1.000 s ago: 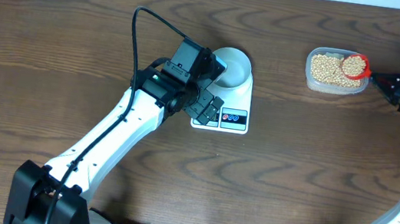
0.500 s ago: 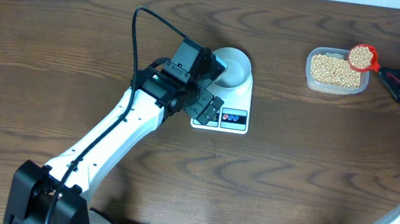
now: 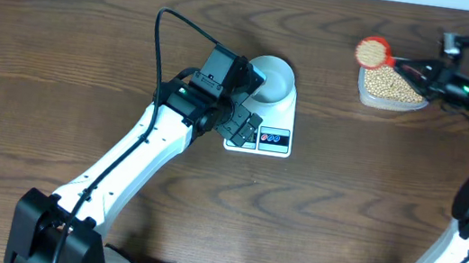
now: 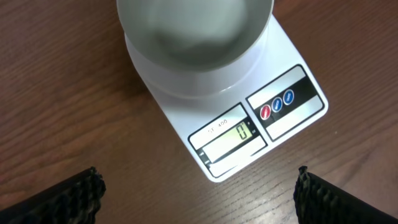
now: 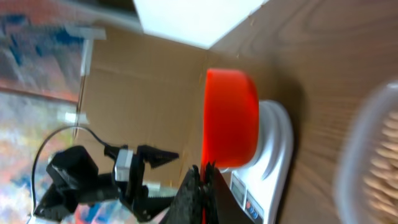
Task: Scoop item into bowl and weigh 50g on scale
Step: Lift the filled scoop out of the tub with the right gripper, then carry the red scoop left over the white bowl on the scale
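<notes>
While my right gripper (image 3: 422, 74) clamps the scoop (image 3: 387, 54) of beans (image 3: 371, 51) at the tub's (image 3: 390, 104) edge and the left gripper (image 3: 250, 104) hangs open, I must carry it level to the bowl (image 3: 276, 78).

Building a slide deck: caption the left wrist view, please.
Open left gripper hovers over the empty bowl on the scale, display reading zero.

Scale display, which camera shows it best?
Left wrist: the display is close, sharp and unobstructed, reading zero. Overhead, the left end effector mostly covers it. Right wrist shows only the blurred scale behind a red scoop; the display is unreadable.
</notes>
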`<state>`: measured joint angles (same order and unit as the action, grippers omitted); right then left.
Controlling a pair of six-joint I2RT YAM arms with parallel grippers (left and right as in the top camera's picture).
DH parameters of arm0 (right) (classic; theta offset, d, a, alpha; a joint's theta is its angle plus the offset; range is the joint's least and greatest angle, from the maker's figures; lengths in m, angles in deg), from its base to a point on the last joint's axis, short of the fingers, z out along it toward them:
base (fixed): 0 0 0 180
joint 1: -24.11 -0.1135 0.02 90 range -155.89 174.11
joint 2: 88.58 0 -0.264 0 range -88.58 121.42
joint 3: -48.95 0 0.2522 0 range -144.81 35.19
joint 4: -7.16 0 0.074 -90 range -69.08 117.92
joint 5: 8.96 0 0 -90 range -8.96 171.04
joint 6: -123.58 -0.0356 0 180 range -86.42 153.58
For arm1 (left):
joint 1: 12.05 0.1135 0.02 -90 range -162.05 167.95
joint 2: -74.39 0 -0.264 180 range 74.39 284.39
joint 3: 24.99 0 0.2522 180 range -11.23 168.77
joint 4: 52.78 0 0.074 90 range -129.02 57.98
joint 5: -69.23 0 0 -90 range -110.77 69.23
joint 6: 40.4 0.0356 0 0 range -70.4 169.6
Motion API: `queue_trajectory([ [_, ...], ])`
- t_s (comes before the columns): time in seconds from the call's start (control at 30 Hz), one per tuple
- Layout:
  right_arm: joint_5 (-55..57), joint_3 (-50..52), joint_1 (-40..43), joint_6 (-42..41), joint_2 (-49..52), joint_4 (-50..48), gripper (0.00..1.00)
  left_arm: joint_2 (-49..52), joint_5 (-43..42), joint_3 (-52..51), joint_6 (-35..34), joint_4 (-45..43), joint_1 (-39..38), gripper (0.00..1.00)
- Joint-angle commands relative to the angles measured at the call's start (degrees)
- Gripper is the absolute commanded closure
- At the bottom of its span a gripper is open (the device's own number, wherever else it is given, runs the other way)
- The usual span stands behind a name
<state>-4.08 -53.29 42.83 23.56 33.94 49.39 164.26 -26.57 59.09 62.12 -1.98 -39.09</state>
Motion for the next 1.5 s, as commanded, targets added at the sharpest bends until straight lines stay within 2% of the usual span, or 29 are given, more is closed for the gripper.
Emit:
queue_trajectory([
  [0.0,-0.04,0.04,-5.18,-13.6,0.5,-8.68,0.99,-0.92,0.48,0.2,0.94,0.04,0.13,0.0],
  [0.2,0.74,0.04,-12.15,-27.39,0.5,-24.33,0.98,-0.94,0.48,0.2,0.94,0.04,0.13,0.0],
  [0.27,0.72,0.04,-14.67,-29.16,0.5,-27.06,0.99,-0.94,0.48,0.2,0.94,0.04,0.13,0.01],
  [0.47,0.7,0.07,-18.43,-29.09,0.5,-26.95,0.99,-0.92,0.48,0.2,0.94,0.04,0.13,0.0],
  [0.8,1.03,0.07,-19.87,-25.38,0.5,-23.8,0.99,-0.94,0.48,0.2,0.94,0.04,0.13,0.0],
  [1.07,7.89,0.07,-21.75,-15.78,0.5,-13.2,0.99,-0.94,0.48,0.2,0.94,0.04,0.13,0.01],
  [1.47,15.82,0.04,-25.75,-11.19,-0.04,-11.19,0.99,-0.92,0.48,0.2,0.94,0.04,0.13,0.01],
])
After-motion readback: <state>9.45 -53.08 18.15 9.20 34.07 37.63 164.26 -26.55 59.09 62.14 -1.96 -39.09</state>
